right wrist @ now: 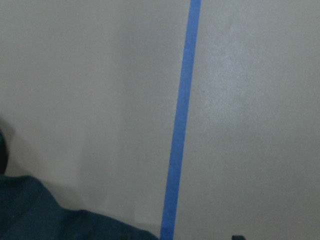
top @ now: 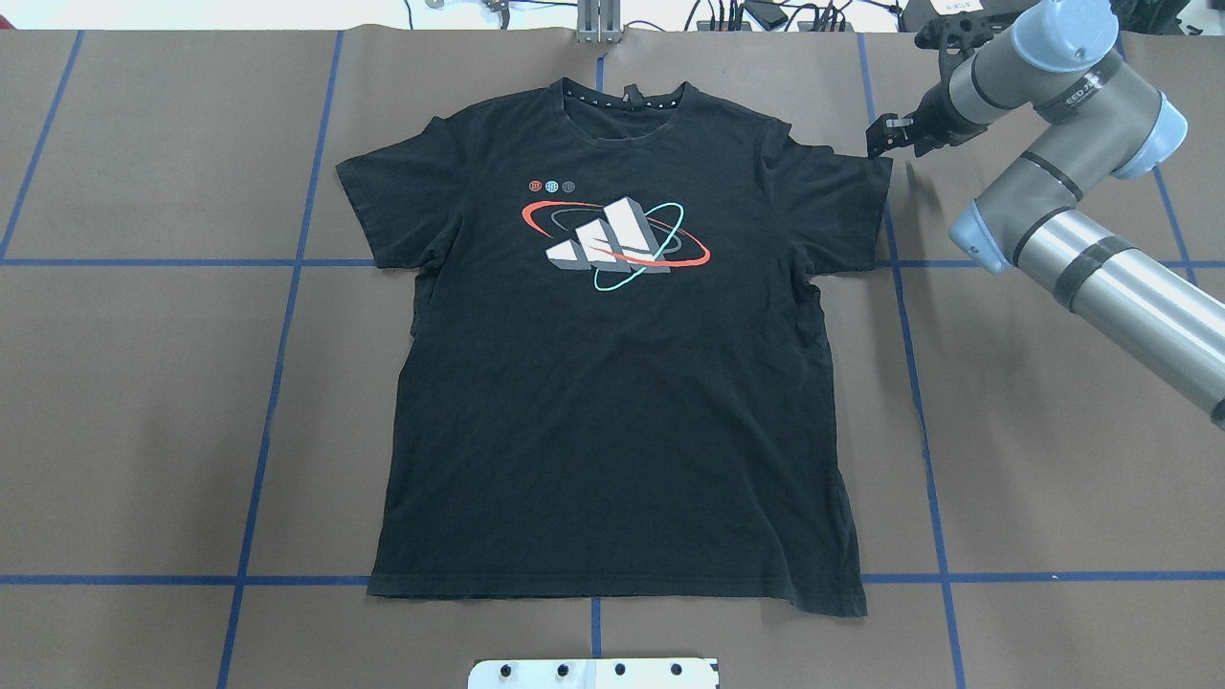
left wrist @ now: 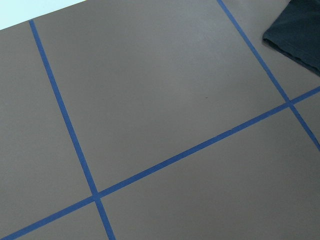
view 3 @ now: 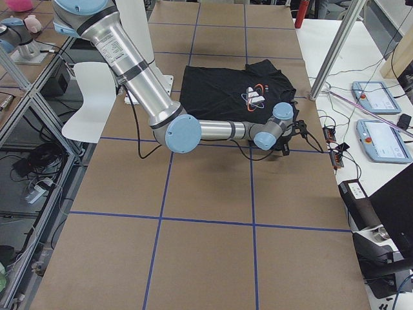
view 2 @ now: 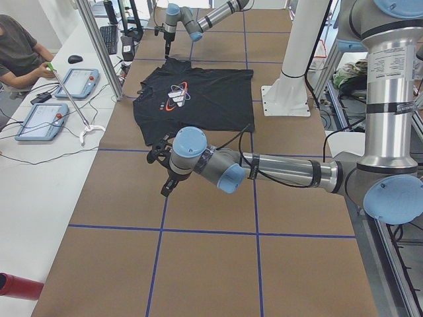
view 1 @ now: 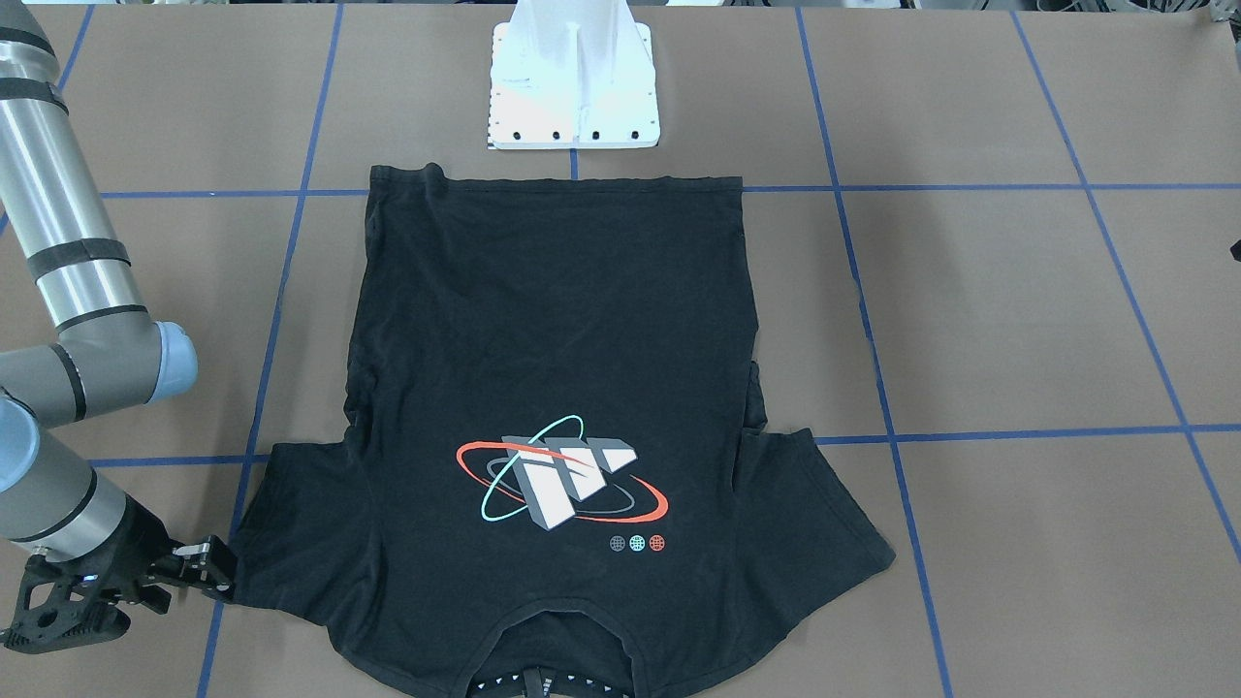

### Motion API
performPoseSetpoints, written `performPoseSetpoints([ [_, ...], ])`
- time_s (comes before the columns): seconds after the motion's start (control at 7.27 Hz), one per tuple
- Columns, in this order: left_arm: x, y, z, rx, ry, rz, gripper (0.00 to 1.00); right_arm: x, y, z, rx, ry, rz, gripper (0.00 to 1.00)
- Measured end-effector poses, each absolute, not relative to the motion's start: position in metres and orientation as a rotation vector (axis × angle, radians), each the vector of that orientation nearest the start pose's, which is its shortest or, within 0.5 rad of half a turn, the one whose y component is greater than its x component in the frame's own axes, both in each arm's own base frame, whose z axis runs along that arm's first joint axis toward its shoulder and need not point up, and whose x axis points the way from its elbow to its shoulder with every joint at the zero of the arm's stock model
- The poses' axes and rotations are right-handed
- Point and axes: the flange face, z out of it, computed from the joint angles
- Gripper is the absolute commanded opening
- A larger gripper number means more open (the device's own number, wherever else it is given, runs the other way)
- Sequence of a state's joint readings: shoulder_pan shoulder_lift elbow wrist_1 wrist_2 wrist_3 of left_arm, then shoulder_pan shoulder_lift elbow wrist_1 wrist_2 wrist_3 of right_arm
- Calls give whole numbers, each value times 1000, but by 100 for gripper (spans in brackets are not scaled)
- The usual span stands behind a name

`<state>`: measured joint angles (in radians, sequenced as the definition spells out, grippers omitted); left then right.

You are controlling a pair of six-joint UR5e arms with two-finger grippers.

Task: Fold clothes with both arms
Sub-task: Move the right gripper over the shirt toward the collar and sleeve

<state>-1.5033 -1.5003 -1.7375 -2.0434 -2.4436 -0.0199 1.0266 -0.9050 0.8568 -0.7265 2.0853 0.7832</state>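
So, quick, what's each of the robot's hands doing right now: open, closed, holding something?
Left hand: over the table beside the shirt; open or closed, cannot tell.
Right hand: at the shirt's sleeve edge; cannot tell whether it grips.

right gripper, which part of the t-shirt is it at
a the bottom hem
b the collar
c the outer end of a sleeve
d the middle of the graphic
c: in the overhead view the right gripper sits right at the outer end of one sleeve of the T-shirt; whether it has a grip on the cloth cannot be told.
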Motion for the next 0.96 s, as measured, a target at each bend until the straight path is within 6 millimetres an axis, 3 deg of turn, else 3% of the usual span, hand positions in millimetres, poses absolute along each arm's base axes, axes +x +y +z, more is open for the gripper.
performPoseSetpoints([
  [0.14,-25,-482,549,495,872,292,100,-337,-715,508,307,-859,17,43],
  [0.28,-25,-482,549,496,872,292,100,-338,-714,509,303,-859,19,7],
  [0.41,-25,-482,548,496,872,292,100,-339,-714,508,298,-861,27,0],
  [0.83,-24,-482,548,496,873,293,100,-342,-714,503,290,-872,47,0],
  [0.96,-24,-482,548,497,873,293,100,-341,-714,491,293,-889,62,0],
])
